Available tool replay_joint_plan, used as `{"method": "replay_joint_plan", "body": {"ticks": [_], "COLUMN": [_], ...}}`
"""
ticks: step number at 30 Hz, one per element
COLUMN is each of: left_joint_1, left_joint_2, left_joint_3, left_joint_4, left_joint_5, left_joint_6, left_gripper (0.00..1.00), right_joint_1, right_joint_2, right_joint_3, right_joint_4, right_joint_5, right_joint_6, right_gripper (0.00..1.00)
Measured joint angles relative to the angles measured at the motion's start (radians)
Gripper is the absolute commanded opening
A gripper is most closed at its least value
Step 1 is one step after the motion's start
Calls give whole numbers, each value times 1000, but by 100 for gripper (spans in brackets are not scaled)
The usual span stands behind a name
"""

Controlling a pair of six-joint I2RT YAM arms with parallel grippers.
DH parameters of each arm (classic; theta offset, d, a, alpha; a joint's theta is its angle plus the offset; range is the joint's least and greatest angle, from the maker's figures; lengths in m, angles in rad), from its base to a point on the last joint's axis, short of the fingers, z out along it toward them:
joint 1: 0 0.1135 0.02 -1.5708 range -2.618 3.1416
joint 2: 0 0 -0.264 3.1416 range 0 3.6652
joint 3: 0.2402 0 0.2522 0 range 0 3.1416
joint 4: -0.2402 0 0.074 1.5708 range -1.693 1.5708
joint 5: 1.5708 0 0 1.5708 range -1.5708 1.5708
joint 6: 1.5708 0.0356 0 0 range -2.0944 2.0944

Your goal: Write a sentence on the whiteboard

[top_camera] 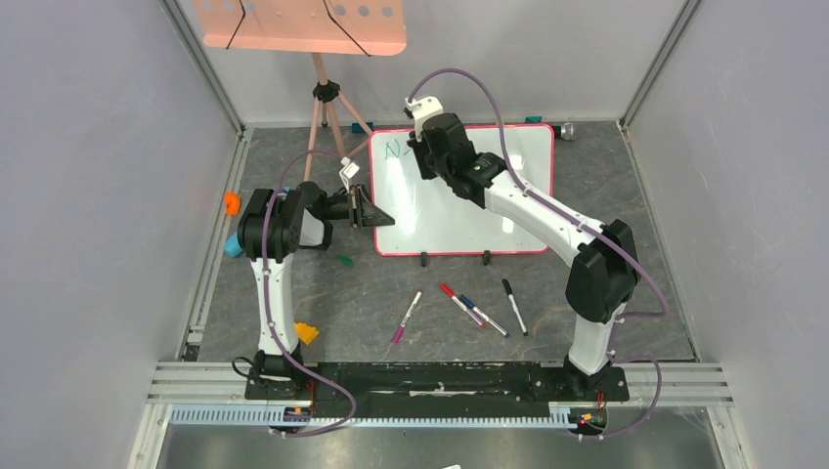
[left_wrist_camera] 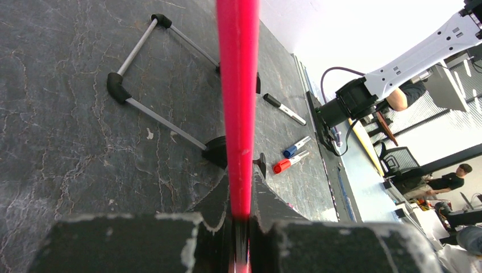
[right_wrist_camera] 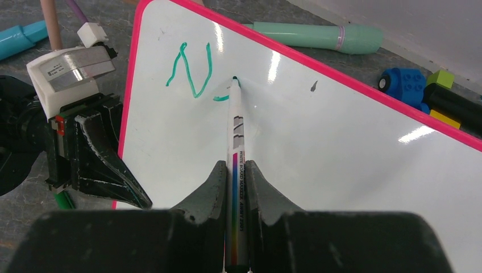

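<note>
Dark, stone-patterned counter (top_camera: 587,166) fills the walled cell, and the whiteboard (top_camera: 445,220) stands toward its far middle, leaning back at a slant. Our left claw (left_wrist_camera: 241,219) is pressed together on the whiteboard's pink left edge. We judge it is there to steady the board against the push of writing. Our right claw (right_wrist_camera: 234,170) pinches a green marker (right_wrist_camera: 236,122) low on its barrel, so the tip reaches out ahead and meets the glossy face near the upper left corner. The sentence (right_wrist_camera: 192,71) is barely begun: a green N and the first short stroke of the next letter, right at the tip. Spare markers (top_camera: 459,305) lie on the counter in front of the board, well apart from both claws, presumably as alternatives within reach.
</note>
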Motion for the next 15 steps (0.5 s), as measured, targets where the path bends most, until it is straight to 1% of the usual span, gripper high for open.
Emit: {"method": "replay_joint_plan", "body": {"ticks": [15], "left_joint_1": [0], "left_joint_2": [0], "left_joint_3": [0], "left_joint_4": [0], "left_joint_5": [0], "left_joint_6": [0], "left_gripper": [2], "right_joint_1": [-4], "right_joint_2": [16], "right_joint_3": [12], "right_joint_4": [0], "right_joint_5": [-60], "right_joint_6": [-3], "right_gripper": [0]}}
